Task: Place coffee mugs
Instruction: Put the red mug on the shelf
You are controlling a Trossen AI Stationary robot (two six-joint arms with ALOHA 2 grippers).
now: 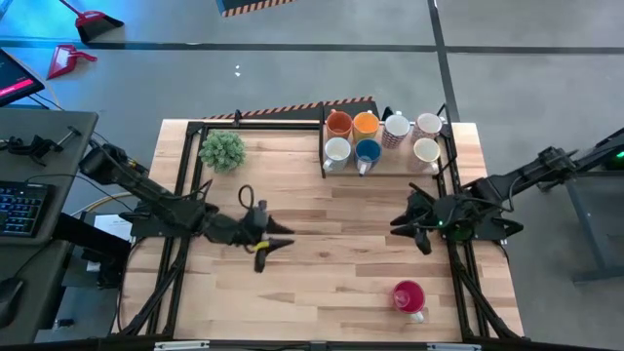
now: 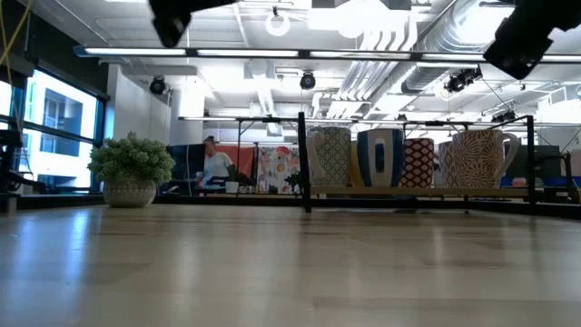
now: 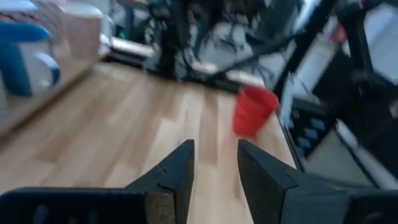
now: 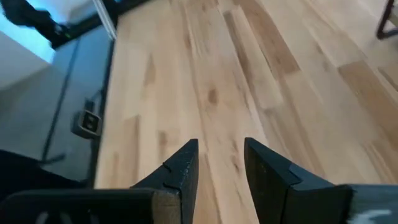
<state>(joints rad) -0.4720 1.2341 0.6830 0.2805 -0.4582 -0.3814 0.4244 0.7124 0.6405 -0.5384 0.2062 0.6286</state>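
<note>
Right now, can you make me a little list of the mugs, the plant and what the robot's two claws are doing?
mugs on the rack: seven, in two rows on the rack at the table's back
red mug: alone near the front right edge, apart from both grippers
plant: back left, beside the rack
left gripper: mid-table, open, empty
right gripper: right of centre, open, empty

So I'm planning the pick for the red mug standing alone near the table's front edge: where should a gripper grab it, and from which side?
The red mug stands upright, mouth up, apart from the seven on the rack. Its handle seems to point toward the front-right corner. Probably best: come from above and pinch the rim wall on the side opposite the handle. The right gripper is nearer and empty.
</note>
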